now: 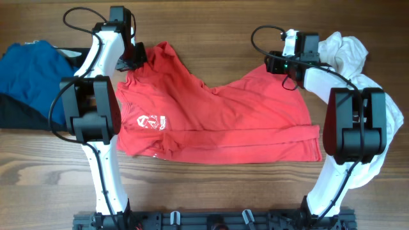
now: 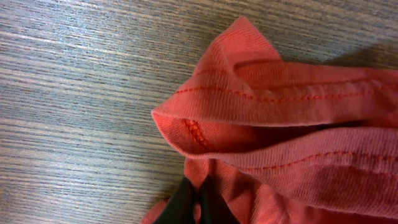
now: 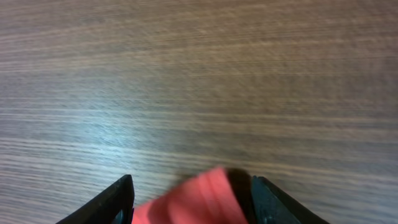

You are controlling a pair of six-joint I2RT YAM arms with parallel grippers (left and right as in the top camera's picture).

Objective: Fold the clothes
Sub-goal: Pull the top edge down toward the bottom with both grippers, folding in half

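The wooden desk is filling the overhead view, its grain running from left to right. The red T-shirt is lying across the middle of the frame, spread but rumpled. Its lower edge is running along the centre bottom, and its white printed lettering is showing at the left side.

A white garment is bunching in the upper right corner and trailing down the right edge under the right arm. A blue garment is lying at the upper left, and a black one is sitting just below it against the left edge.

The left pincer is sitting at the shirt's upper left corner. In its wrist view the left pincer is pressed together at the bottom of the frame, pinching the red T-shirt. A hemmed fold is rising in front of it above the desk.

The right pincer is reaching the shirt's upper right corner. In its wrist view the right pincer is standing spread, with a tip of the red T-shirt lying between its fingers on the desk.
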